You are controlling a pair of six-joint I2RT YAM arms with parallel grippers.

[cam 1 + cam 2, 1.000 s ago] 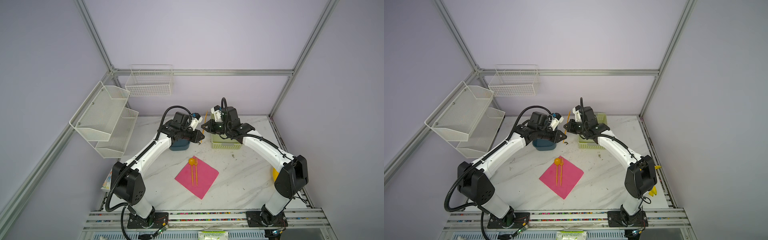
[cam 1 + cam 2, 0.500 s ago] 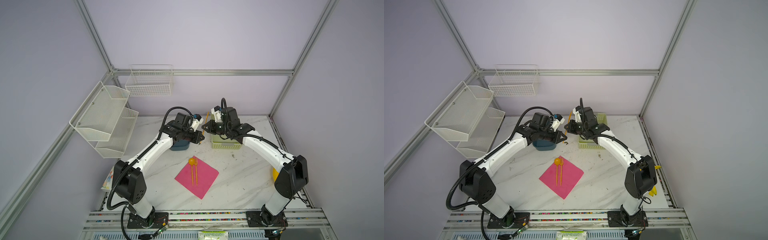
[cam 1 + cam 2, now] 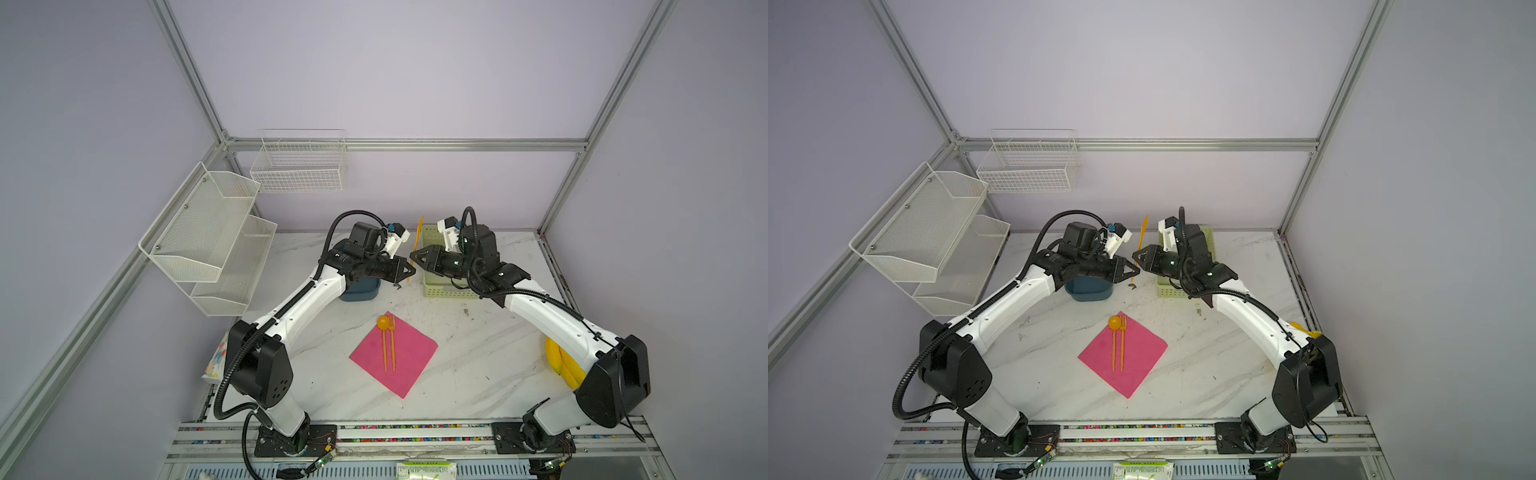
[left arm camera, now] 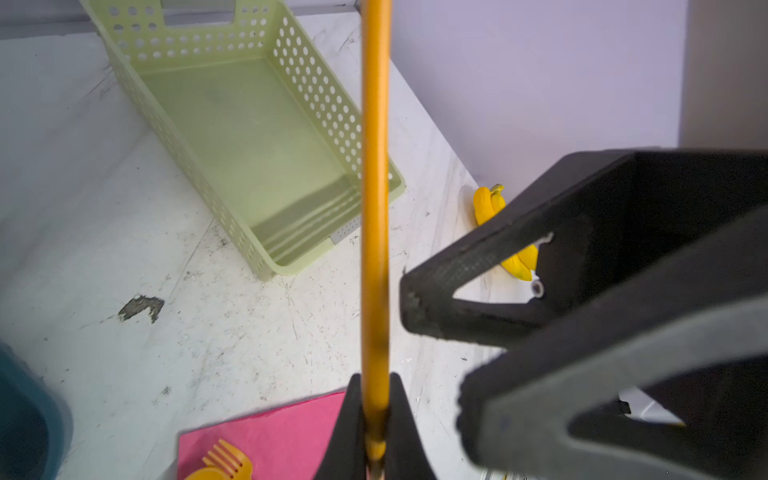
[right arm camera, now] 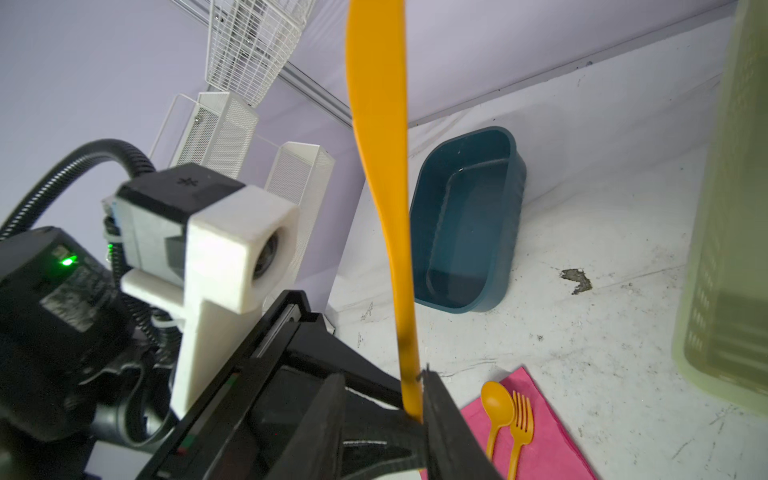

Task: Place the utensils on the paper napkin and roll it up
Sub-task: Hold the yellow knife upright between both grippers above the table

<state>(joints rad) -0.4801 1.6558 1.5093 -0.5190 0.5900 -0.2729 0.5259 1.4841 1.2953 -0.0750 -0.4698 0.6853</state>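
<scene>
Firmly closed, the left gripper (image 4: 375, 419) holds 1 knife (image 4: 375, 166) upright; the right gripper (image 4: 436, 357), jaws parted and empty, sits just beside. 1 spoon (image 3: 383, 322) and 1 fork (image 3: 392, 332) lie together on 1 pink paper napkin (image 3: 409, 365).

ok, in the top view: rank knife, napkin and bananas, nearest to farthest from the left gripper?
1. knife: nearest, held upright in the left gripper's fingers, above the back of the table.
2. paper napkin: table centre, in front of the gripper.
3. bananas: farthest, at the table's right edge.
</scene>
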